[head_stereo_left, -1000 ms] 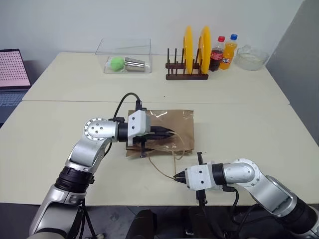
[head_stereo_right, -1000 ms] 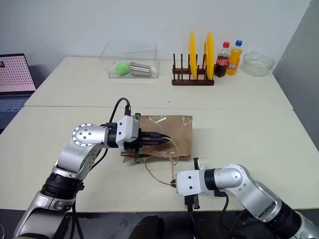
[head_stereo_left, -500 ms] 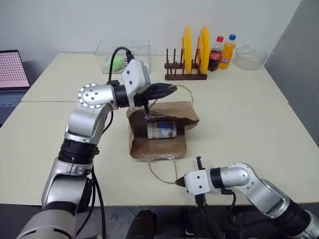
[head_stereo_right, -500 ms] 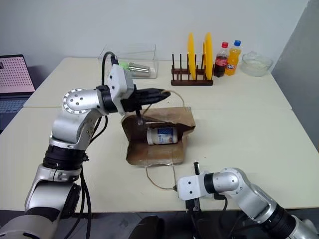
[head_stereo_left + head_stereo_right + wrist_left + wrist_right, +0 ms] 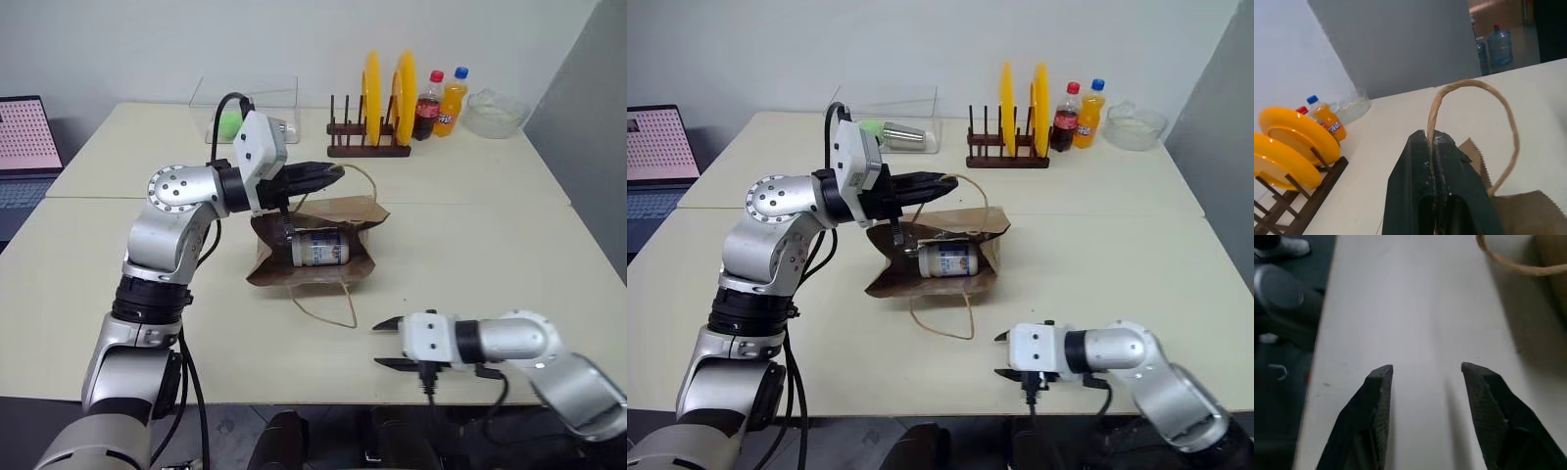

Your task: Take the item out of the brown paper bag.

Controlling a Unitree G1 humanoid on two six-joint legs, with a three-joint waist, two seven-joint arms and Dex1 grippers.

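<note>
The brown paper bag (image 5: 315, 257) lies on its side in the middle of the table, its mouth held open toward me. Inside lies the item (image 5: 320, 248), a small white bottle with a blue-and-white label. My left gripper (image 5: 331, 174) is shut on the bag's upper handle (image 5: 1499, 100), holding it up above the bag. The bag's lower handle (image 5: 331, 305) lies loose on the table. My right gripper (image 5: 388, 344) stands open and holds nothing near the table's front edge, to the right of that loose handle.
At the back stand a wooden rack with yellow plates (image 5: 380, 93), a cola bottle (image 5: 425, 105), an orange soda bottle (image 5: 451, 101) and a glass bowl (image 5: 493, 113). A clear box (image 5: 245, 113) holds a green ball and a metal cup. A laptop (image 5: 22, 137) sits far left.
My left gripper lifted the upper handle, pulling the flat bag open so the bottle shows. My right gripper let go of the lower handle, opened and moved right.
</note>
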